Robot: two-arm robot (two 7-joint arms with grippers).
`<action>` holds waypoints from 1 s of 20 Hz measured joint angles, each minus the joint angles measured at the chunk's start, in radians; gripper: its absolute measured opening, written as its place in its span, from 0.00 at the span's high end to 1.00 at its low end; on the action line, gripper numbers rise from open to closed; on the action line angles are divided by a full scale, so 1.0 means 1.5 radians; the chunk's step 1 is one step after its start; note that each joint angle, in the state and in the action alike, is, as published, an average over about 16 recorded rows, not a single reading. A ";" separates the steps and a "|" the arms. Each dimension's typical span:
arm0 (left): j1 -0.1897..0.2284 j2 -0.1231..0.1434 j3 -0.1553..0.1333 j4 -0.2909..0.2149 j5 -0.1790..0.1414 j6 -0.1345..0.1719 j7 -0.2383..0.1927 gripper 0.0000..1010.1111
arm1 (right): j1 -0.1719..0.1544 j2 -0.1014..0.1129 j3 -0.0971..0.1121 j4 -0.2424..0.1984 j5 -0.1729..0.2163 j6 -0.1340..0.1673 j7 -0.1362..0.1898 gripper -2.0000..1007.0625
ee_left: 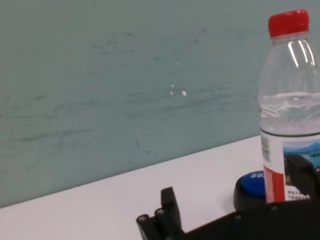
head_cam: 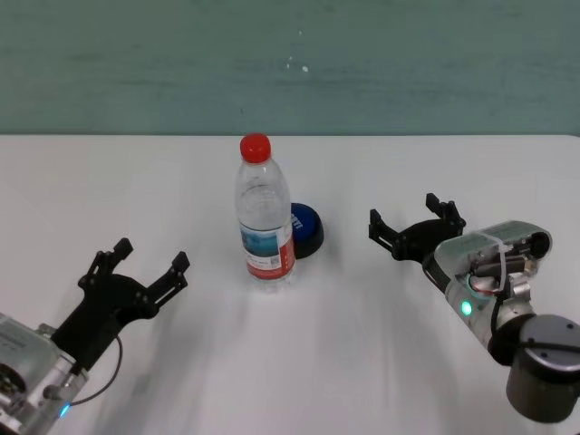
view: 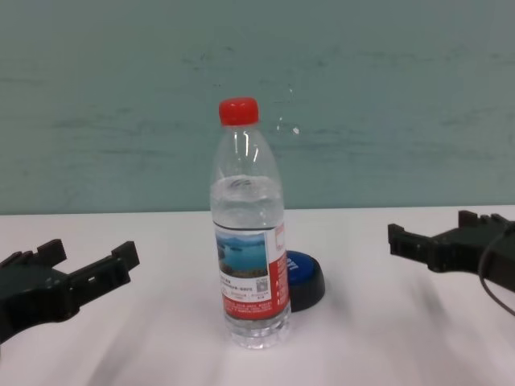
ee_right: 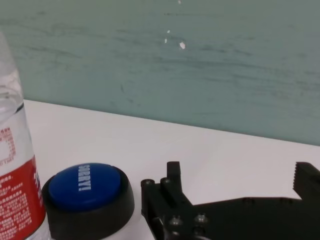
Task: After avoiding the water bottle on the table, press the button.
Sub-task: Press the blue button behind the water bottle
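Observation:
The water bottle [head_cam: 265,222], clear with a red cap and a lake label, stands upright mid-table. The blue-domed button [head_cam: 309,230] on its black base sits just behind it, to its right, partly hidden by it. My right gripper [head_cam: 405,213] is open and empty, low over the table to the right of the button, apart from it. In the right wrist view the button [ee_right: 87,192] lies ahead beside the bottle [ee_right: 12,165]. My left gripper [head_cam: 151,256] is open and empty at the near left, apart from the bottle. In the chest view the bottle [view: 248,257] stands in front of the button [view: 306,281].
The white table [head_cam: 109,181] ends at a teal wall behind. Bare tabletop lies between the right gripper and the button, and around the left gripper.

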 joint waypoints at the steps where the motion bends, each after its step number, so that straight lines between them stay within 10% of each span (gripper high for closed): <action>1: 0.000 0.000 0.000 0.000 0.000 0.000 0.000 0.00 | 0.006 0.000 0.000 0.004 -0.003 0.003 0.004 0.00; 20: 0.000 0.000 0.000 0.000 0.000 0.000 0.000 0.00 | 0.126 -0.011 -0.014 0.112 -0.025 0.015 0.069 0.00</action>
